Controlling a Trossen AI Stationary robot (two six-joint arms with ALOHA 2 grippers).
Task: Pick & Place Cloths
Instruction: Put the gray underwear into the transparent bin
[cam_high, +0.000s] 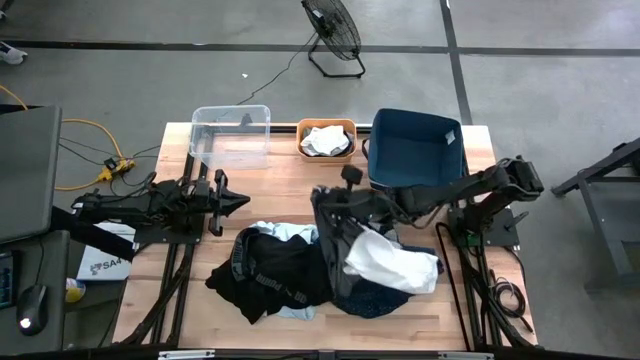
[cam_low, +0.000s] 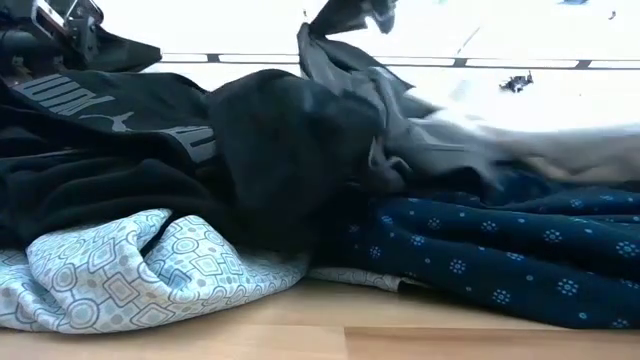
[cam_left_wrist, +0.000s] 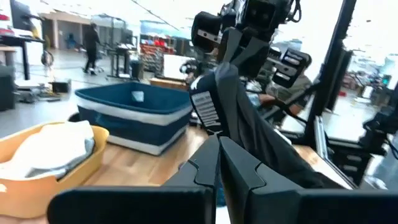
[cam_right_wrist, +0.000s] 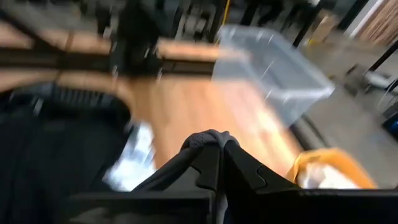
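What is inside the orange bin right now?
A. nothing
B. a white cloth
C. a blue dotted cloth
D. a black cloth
B. In the high view a white cloth lies bunched up inside the orange bin, at the table's far edge.

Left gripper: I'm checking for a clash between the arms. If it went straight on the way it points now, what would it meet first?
Probably the grey cloth hanging from the right gripper, dead ahead of the shut left gripper; depth is unclear.
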